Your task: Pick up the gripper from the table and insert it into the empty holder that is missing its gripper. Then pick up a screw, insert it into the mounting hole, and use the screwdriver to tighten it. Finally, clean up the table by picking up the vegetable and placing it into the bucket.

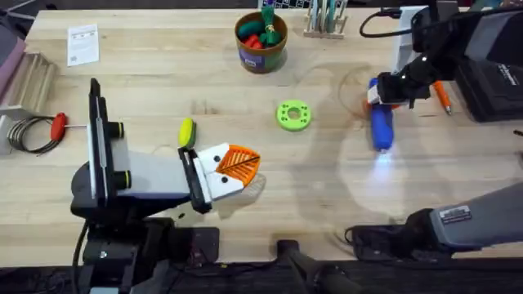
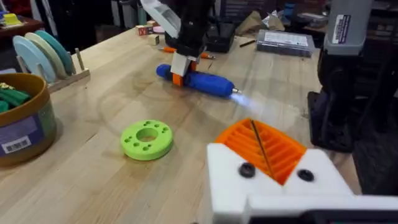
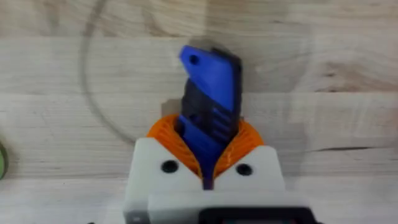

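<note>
Bright even light, screwdriver (image 1: 382, 131) tip glow, blurred right wrist view

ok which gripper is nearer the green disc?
Left. The left gripper sits just beside the green disc, on the near-left side of it. The right gripper is farther off to the disc's right, shut on the blue screwdriver.

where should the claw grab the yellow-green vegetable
Grip the vegetable across its narrow middle, coming straight down from above. It lies flat on the table, long axis running away from the arm bases, so the short sides are free. The left claw is nearest.
</note>
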Available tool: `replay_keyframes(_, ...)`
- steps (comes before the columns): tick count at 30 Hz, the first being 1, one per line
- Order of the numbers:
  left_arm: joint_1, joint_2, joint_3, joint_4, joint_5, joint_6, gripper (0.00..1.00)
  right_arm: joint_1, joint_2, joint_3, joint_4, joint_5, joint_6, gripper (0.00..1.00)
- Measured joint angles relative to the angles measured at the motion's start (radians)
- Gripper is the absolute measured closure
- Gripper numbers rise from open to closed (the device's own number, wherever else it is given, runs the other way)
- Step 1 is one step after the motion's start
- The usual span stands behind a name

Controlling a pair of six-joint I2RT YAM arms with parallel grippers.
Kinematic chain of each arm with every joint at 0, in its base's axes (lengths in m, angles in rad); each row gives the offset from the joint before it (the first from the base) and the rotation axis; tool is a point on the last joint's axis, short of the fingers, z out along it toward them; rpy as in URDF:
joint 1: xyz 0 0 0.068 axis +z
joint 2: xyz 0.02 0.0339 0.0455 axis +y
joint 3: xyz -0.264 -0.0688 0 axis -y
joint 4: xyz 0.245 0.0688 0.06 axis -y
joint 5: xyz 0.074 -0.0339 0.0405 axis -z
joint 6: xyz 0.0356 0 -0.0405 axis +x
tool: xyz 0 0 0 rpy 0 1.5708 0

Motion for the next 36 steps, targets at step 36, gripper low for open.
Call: replay_keyframes(36,0.0,0.0,0.0,0.0,0.0,0.0,0.992,0.269,-0.473,0.329,0.088,-0.003,0.055,0.979)
